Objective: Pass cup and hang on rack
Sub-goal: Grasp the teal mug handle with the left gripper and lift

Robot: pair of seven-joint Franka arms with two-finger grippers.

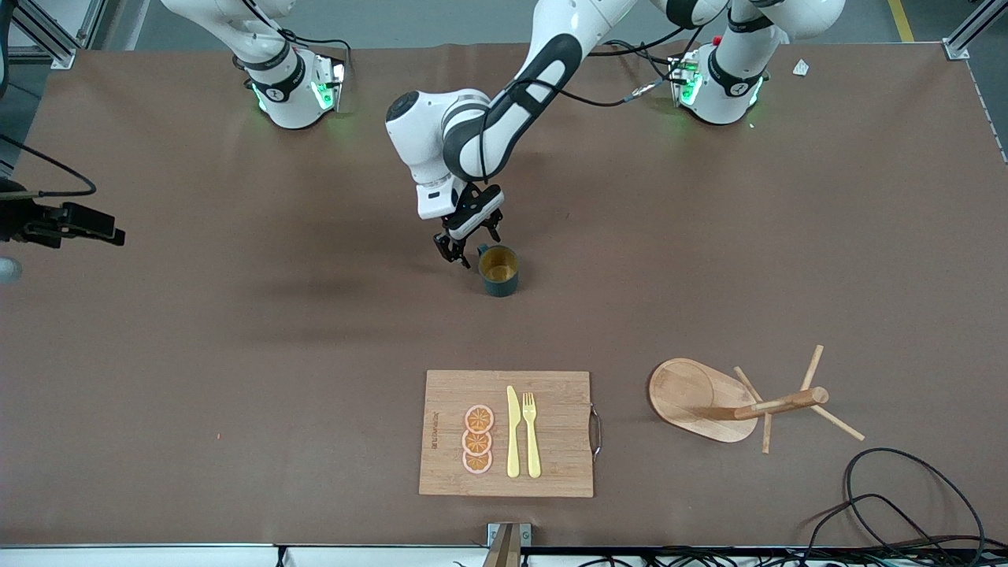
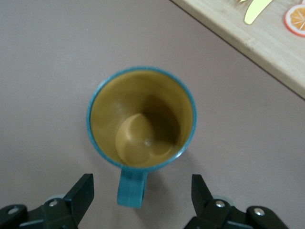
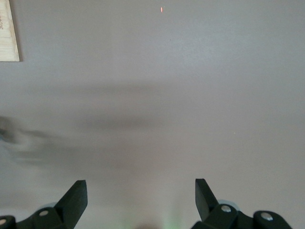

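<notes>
Upright near the middle of the table (image 1: 157,331), the cup (image 1: 499,271) is seen with its yellowish-brown inside showing and its small handle (image 2: 131,188) turned toward the robots' edge. It is touched by nothing. The left gripper (image 1: 468,243) is held low just beside the cup, over the table toward the robots' edge; its fingers (image 2: 80,192) are spread wide, one to each side of the handle, and nothing is pinched between them. The left arm is stretched in from its base at the left arm's end of the robots' edge.

The rack (image 1: 713,400) is placed near the camera-side edge, toward the left arm's end, well apart from the cup. Its oval base is flat on the table, its post is seen slanting toward the left arm's end, and thin pegs are spread around the post's top. A cutting board (image 1: 507,433) is laid at the middle of the camera-side edge, nearer the camera than the cup; three orange slices (image 1: 478,439), a yellow knife (image 1: 513,431) and a yellow fork (image 1: 531,434) are set on it. Black cables (image 1: 898,504) are looped at the camera-side corner at the left arm's end.

The right gripper (image 3: 140,200) is kept waiting over bare table, its fingers spread and nothing held; in the front view it can be made out at the left edge.
</notes>
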